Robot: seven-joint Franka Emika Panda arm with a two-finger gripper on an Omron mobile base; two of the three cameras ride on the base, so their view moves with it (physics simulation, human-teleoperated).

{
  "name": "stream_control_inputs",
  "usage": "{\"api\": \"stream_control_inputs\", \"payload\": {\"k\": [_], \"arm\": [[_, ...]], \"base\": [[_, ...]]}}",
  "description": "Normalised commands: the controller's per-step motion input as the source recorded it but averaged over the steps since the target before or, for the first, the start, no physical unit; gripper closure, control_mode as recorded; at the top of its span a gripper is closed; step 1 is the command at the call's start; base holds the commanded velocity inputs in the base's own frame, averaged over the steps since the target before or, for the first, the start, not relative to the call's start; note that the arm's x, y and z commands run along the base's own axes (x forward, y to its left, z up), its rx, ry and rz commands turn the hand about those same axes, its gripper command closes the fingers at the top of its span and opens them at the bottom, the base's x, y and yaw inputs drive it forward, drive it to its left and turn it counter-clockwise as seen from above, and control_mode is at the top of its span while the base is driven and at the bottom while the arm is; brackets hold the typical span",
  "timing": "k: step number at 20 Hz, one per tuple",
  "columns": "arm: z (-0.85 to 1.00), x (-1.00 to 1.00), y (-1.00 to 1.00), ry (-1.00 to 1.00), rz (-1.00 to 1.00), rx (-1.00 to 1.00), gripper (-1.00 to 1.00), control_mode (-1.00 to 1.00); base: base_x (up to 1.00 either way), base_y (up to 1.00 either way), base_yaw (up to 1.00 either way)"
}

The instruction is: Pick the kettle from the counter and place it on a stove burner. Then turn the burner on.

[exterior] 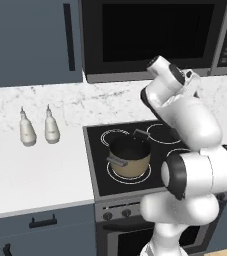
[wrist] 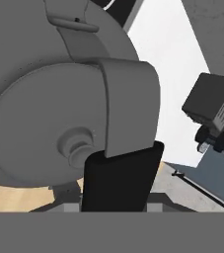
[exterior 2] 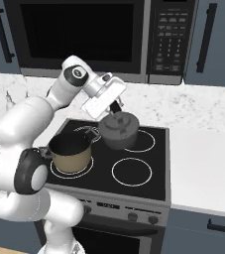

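I see a tan pot on the front left ring of the cooktop, a microwave above, two white bottles side by side left of it, and knobs below.

Dark grey kettle tilted above rear burner

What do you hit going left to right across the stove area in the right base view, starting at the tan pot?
Tan pot on the front left ring → kettle, held up in the gripper → bare front right burner circle → white counter.
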Motion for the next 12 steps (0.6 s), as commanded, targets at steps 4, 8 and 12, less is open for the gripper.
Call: {"api": "stream_control_inputs", "payload": {"k": [4,8,12], "arm": [[-0.47,0.17,-0.82,0.02,-0.01,0.00,1.00,-1.00],[-0.56,0.13,-0.58,0.02,0.00,0.00,1.00,-1.00],[-0.53,0.00,-0.57,0.07,0.00,0.03,1.00,-1.00]], "base": [[0.00,0.00,0.00],[0.00,0.00,0.00],[0.00,0.00,0.00]]}}
